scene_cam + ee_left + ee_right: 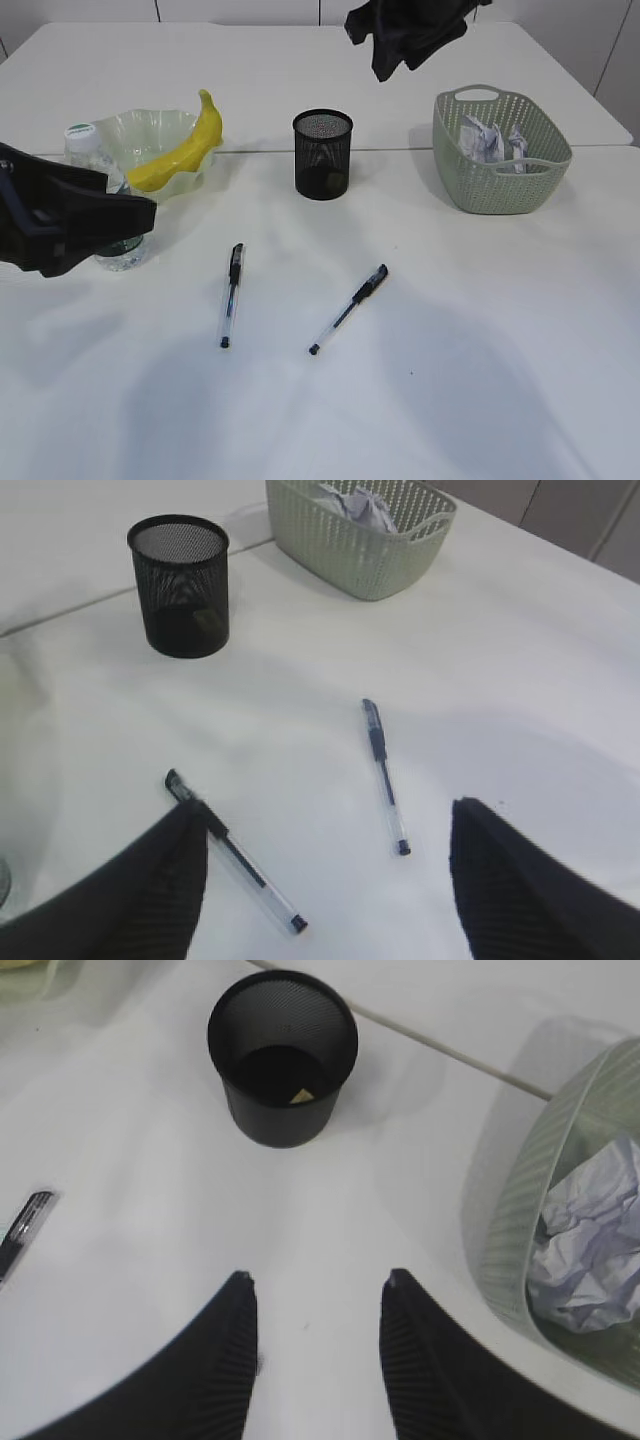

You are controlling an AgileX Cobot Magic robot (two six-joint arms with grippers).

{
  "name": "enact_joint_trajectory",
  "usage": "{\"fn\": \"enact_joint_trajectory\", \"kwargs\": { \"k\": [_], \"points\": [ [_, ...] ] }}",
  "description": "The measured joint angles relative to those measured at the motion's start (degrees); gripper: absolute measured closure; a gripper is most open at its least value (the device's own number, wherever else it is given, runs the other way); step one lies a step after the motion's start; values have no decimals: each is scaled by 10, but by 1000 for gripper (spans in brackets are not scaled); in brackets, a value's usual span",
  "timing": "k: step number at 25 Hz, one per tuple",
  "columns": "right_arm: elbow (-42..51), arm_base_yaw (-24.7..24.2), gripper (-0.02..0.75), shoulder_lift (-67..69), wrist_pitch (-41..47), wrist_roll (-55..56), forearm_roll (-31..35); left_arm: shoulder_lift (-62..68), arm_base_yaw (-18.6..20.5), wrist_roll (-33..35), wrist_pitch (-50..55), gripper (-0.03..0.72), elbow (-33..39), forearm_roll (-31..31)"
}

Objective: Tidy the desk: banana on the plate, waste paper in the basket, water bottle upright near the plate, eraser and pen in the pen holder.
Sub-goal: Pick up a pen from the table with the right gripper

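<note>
A yellow banana [185, 150] lies on the pale green plate [135, 128]. A clear water bottle [92, 145] stands upright beside the plate, half hidden by my left gripper [95, 215]. Two pens [231, 295] [350, 308] lie on the table; both show in the left wrist view [235, 852] [385, 775]. The black mesh pen holder [322, 153] has a small eraser [300, 1095] inside. Crumpled waste paper [490, 140] lies in the green basket [500, 185]. My left gripper [330, 815] is open and empty to the left of the pens. My right gripper [318, 1278] is open and empty, high above the holder and basket.
A seam runs across the white table [400, 400] behind the pen holder. The right arm [405, 35] hangs at the top of the exterior view. The basket rim [500, 1210] lies to the right of my right gripper.
</note>
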Motion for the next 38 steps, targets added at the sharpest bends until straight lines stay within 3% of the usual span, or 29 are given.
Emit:
{"fn": "enact_joint_trajectory", "kwargs": {
  "k": [8, 20, 30, 38],
  "points": [
    [91, 0, 430, -71, 0, 0, 36, 0, 0, -55, 27, 148, 0, 53],
    [303, 0, 430, -155, -1, 0, 72, 0, 0, -59, 30, 148, 0, 56],
    [421, 0, 430, -157, -8, 0, 157, 0, 0, -59, 30, 148, 0, 56],
    [486, 43, 430, -159, -124, 62, 169, 0, 0, -59, 30, 148, 0, 57]
  ]
}}
